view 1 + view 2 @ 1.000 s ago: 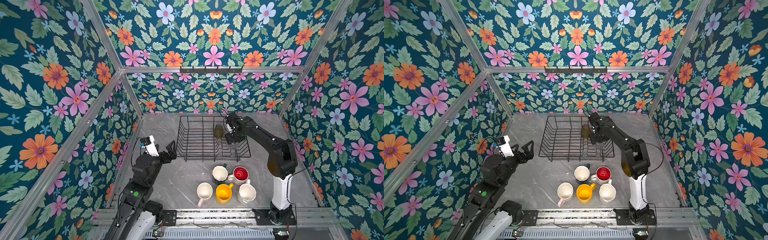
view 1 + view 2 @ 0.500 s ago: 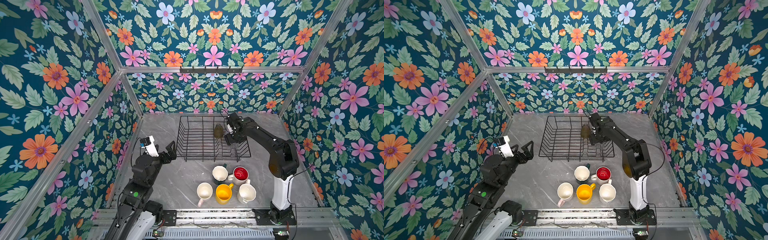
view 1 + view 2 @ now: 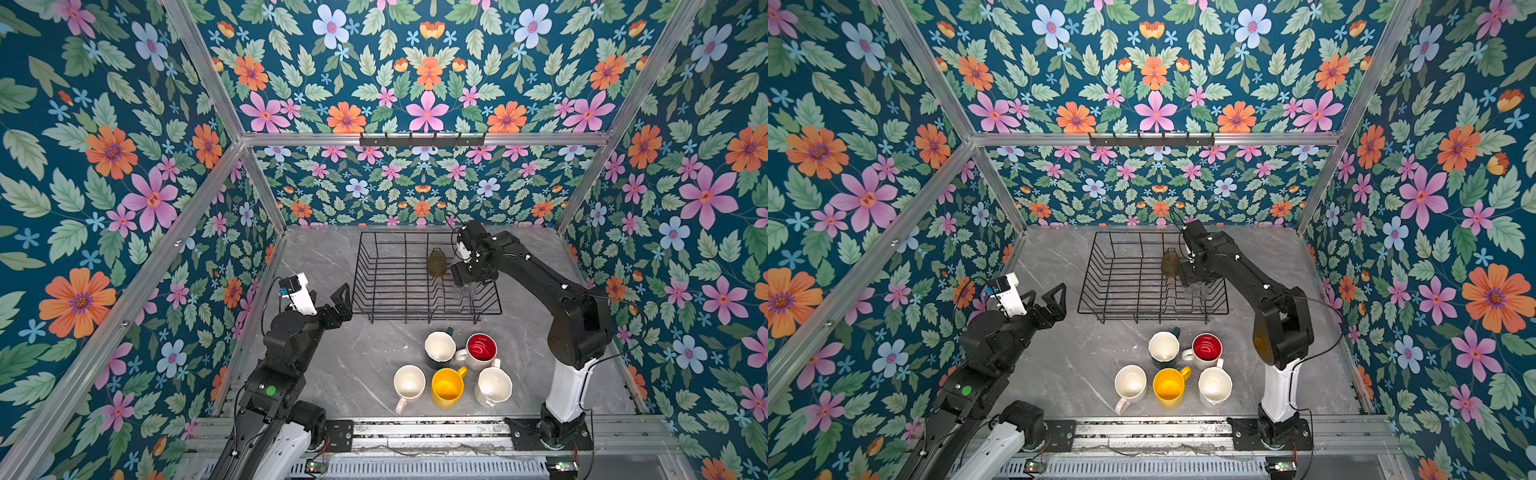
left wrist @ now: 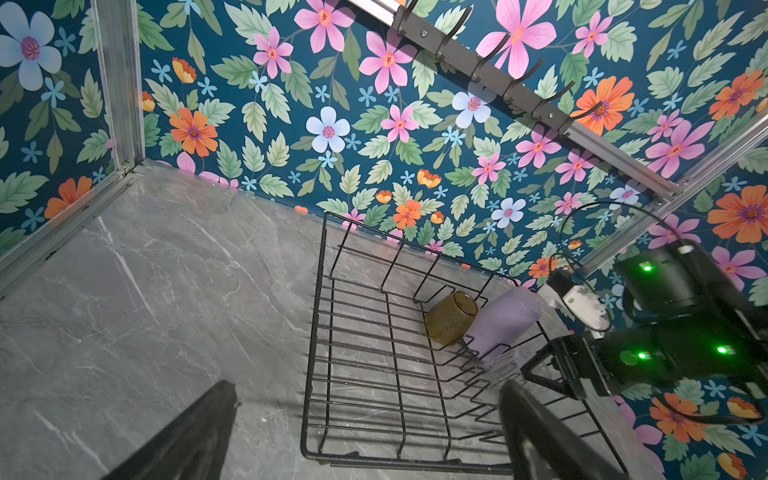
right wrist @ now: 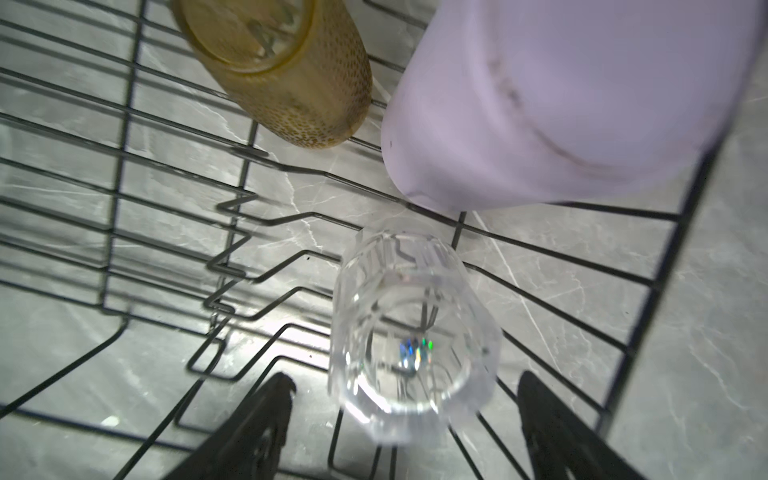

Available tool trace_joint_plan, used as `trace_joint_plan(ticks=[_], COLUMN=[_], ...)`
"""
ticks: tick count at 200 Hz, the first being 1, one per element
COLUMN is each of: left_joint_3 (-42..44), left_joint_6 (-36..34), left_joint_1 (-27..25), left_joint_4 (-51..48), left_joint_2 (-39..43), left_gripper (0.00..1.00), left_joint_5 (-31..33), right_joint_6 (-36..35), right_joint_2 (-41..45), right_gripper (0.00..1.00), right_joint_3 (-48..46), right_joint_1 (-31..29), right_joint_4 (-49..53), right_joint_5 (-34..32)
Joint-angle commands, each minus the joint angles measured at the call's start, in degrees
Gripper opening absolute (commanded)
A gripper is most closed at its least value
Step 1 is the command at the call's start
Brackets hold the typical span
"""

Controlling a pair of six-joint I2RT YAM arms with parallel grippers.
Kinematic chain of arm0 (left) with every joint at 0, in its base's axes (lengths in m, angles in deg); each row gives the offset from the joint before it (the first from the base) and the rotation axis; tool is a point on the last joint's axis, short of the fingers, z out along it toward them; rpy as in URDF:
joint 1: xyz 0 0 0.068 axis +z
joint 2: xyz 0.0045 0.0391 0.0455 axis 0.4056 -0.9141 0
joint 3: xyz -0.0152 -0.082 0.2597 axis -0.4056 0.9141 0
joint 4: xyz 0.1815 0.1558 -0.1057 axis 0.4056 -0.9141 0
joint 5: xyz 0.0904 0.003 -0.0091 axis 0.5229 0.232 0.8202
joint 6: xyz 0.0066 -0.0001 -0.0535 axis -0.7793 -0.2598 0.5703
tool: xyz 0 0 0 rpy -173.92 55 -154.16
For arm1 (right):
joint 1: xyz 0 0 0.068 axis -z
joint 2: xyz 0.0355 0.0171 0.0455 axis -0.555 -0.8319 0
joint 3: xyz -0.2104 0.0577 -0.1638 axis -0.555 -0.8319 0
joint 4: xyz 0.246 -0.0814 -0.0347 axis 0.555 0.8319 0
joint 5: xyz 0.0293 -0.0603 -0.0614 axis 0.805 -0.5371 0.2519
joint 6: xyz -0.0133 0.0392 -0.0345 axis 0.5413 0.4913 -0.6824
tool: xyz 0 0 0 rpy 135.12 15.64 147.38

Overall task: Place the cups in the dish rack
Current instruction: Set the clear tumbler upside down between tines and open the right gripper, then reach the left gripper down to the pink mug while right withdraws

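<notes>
So the right gripper [image 5: 405, 380] has spread its jaws since a second ago; they stand clear either side of the clear glass [image 5: 411, 332], gripping nothing. The dish rack [image 3: 395, 286] holds that glass plus the lilac tumbler [image 5: 561, 95] and olive-amber glass [image 5: 282, 70] at its right end. My left gripper [image 4: 368, 388] hangs wide open, empty, beside the rack. Five mugs [image 3: 446, 386] sit in front.

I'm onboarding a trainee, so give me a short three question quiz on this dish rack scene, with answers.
1. True or false: the right gripper is clamped on the clear glass.
2. How many cups stand inside the dish rack?
3. Which colour is the mug between the pale pink mug and the white mug: A red, B yellow, C green?
Key: 1 false, jaws open around it; 2 three; 3 B, the yellow mug.
</notes>
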Motion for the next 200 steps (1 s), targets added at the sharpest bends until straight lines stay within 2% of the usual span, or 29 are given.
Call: trace_joint_plan(ticks=[1,46,77,134,200], left_joint_3=[0.25,0.3,-2.92,-6.03,-4.21], left_joint_6=[0.06,0.31,0.15,-1.14,-0.71], left_joint_1=[0.02,0.09,0.04,0.01,-0.34], left_joint_4=[1.21,1.22,-6.2,-18.57,-24.78], left_joint_2=[-0.23,-1.29,-3.98,-9.02,-9.9], left_gripper=[1.0,1.0,0.99,0.91,0.84], left_joint_5=[0.39,-0.28,-2.64,-20.61,-29.38], right_joint_6=[1.46,3.52,5.84,9.57,11.91], right_joint_2=[3.54,14.97,22.65,31.49,32.88], right_gripper=[0.85,0.84,0.84,0.86,0.86], right_joint_3=[-1.08,-6.89,-12.31,-21.16,-23.97], right_joint_1=[-0.1,-0.04,-0.04,-0.03,-0.04], right_joint_4=[-0.07,-2.3,-4.69,-10.31,-13.84], right_joint_5=[0.1,4.82,7.71,9.04,10.29])
